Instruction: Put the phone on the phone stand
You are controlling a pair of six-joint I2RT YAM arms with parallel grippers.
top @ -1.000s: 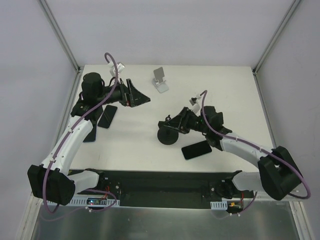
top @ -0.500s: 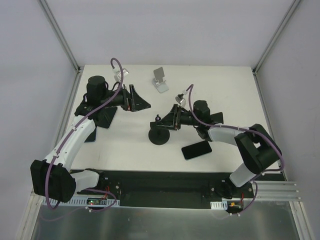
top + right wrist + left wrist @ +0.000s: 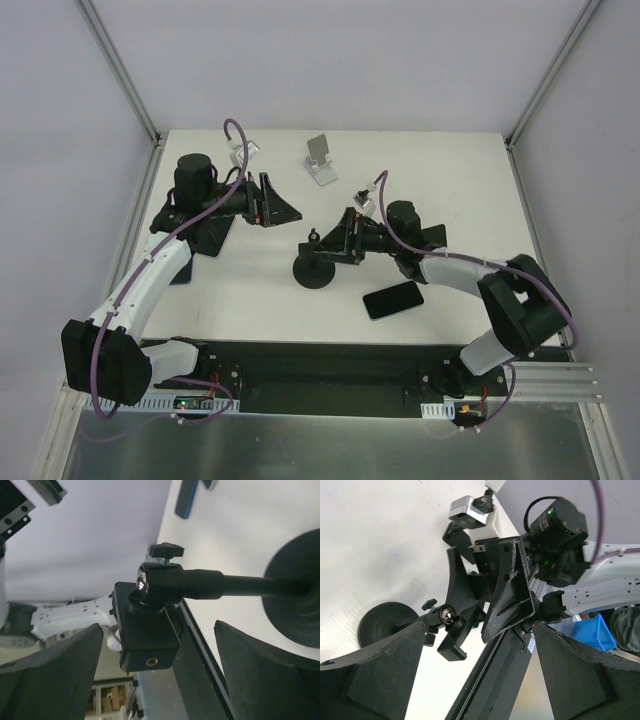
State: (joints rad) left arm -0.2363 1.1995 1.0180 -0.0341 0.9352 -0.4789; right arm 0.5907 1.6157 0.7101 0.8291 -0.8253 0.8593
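Observation:
The black phone stand (image 3: 313, 272) rests on its round base mid-table, its stem rising to a ball-head clamp (image 3: 147, 640). My right gripper (image 3: 340, 238) is level with that clamp, jaws open. In the right wrist view the clamp sits between the fingers (image 3: 55, 675) without touching either. The phone (image 3: 393, 299), a dark slab, lies flat just right of the stand's base. My left gripper (image 3: 280, 205) hovers open and empty up and to the left. From the left wrist view the stand's base (image 3: 387, 625) and ball head (image 3: 445, 614) are seen past the left fingers (image 3: 370, 680).
A white folding stand (image 3: 320, 160) is at the table's far edge. Two more dark phones (image 3: 215, 235) lie under the left arm, near the left edge. The black base rail (image 3: 320, 365) runs along the near side.
The right gripper carried the stand leftwards over the table, then opened its jaws off the clamp head. The left arm shifted slightly.

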